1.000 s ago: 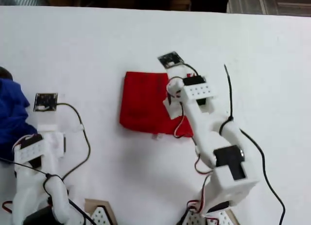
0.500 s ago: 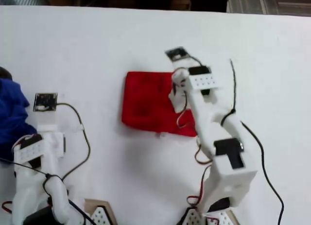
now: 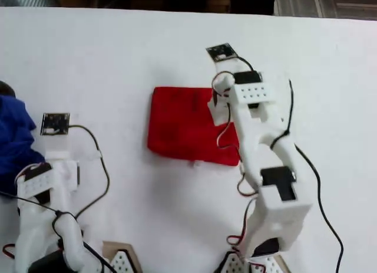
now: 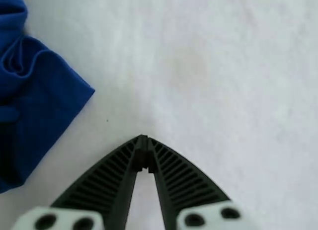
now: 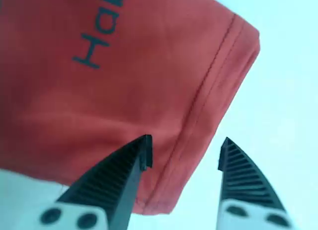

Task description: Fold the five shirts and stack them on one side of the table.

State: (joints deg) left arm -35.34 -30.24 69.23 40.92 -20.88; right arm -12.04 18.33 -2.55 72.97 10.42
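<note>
While blue shirt (image 3: 15, 137) lies aside, right arm (image 3: 259, 143) overhangs red shirt (image 3: 179, 122).

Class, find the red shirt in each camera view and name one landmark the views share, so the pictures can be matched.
High view: the red shirt lies folded mid-table, one edge under the right arm.
Right wrist view: the shirt's hemmed edge runs between the fingers of the open right hand.
Left wrist view: here a blue cloth lies beside the shut left hand instead.
Shared landmark: the white table.
</note>
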